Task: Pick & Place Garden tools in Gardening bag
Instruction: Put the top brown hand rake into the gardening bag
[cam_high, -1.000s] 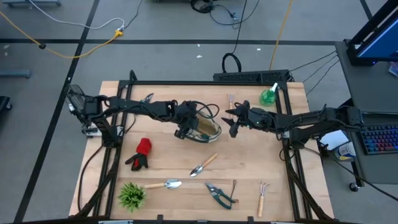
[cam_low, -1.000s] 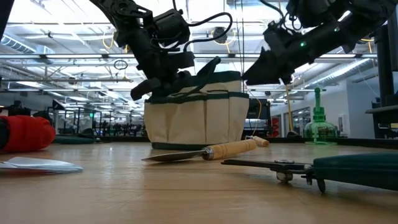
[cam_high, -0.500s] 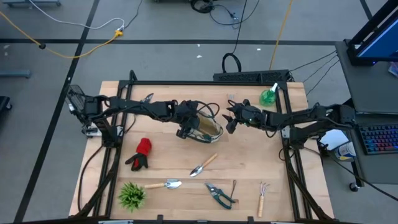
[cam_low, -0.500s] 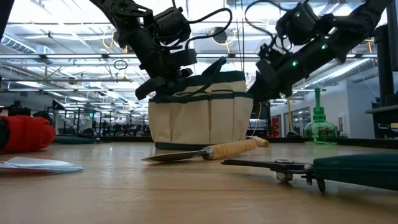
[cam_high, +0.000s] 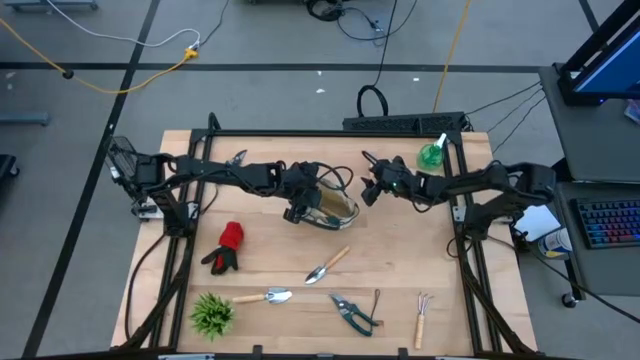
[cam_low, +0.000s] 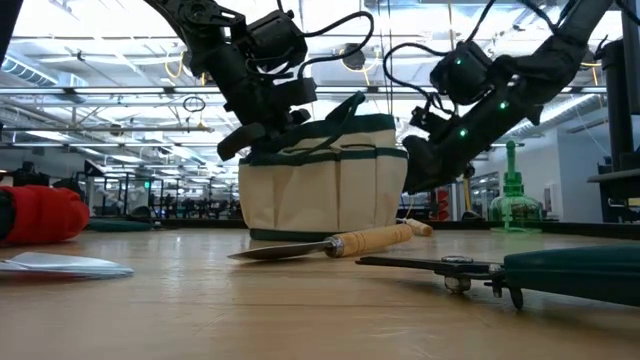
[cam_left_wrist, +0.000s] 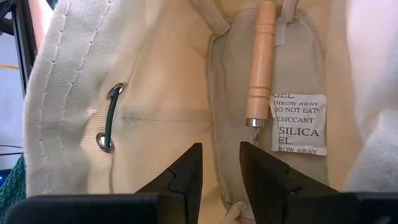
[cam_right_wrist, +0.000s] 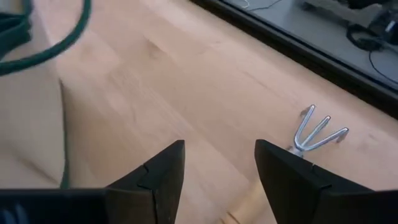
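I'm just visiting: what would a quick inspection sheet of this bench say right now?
Surface: wooden table, no spills seen.
Job's things: gardening bag upright mid-table with a wooden-handled tool inside; glove, trowels, pruners, forks and spray bottle lie outside.
Clutter: spiky green plant; silica packet in bag.
Grippers: left tool open inside bag; right tool open over fork beside bag.
Cables: on floor beyond table.
Surroundings: keyboard at right.
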